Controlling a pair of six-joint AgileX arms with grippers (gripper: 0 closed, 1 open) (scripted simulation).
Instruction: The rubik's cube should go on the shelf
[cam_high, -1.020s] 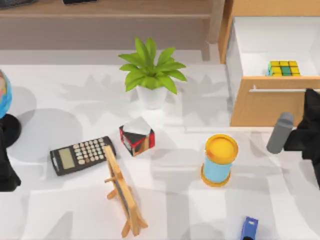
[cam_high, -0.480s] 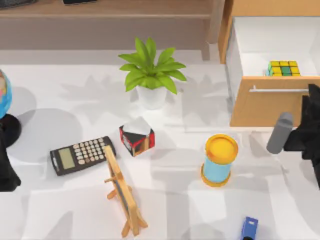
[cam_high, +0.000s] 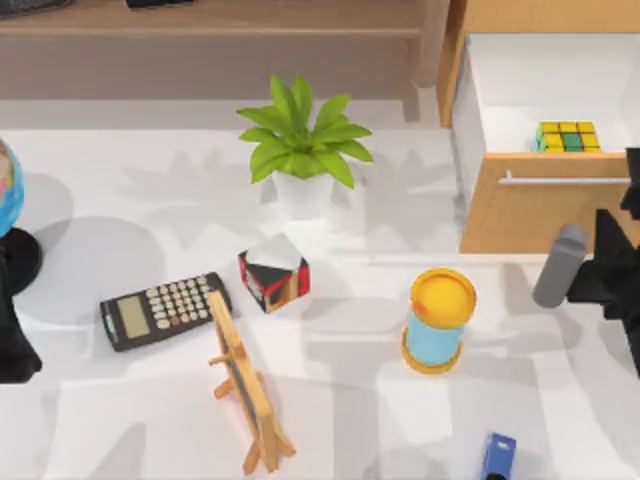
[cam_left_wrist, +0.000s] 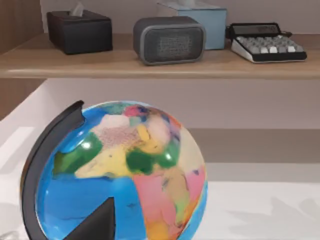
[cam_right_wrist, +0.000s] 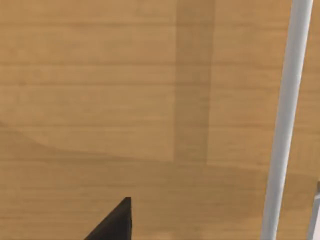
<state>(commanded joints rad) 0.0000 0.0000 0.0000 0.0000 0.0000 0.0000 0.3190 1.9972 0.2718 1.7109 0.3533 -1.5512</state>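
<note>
The rubik's cube (cam_high: 567, 136), with yellow and green tiles, lies inside the open white drawer (cam_high: 520, 80) at the back right, just behind the drawer's wooden front panel (cam_high: 530, 210). The shelf (cam_high: 220, 20) is the long wooden board along the back; in the left wrist view the shelf (cam_left_wrist: 150, 65) carries several items. My right gripper (cam_high: 632, 180) hangs at the table's right edge beside the drawer's silver handle (cam_high: 560, 180), and the right wrist view faces that handle (cam_right_wrist: 287, 125) and the panel from close by. My left arm (cam_high: 10, 345) rests at the left edge by the globe (cam_left_wrist: 125, 175).
A potted plant (cam_high: 303, 145), a black, red and white cube (cam_high: 273, 272), a calculator (cam_high: 163, 310), a wooden easel (cam_high: 245, 385) and a yellow-topped blue cylinder (cam_high: 438, 320) stand mid-table. The grey cylinder at the right is part of my right arm. A tissue box (cam_left_wrist: 80, 30), a speaker (cam_left_wrist: 169, 40) and a keyboard (cam_left_wrist: 267, 42) occupy the shelf.
My right arm has stayed in place, but its gripper has opened by the drawer front. The cube and the left arm have not moved.
</note>
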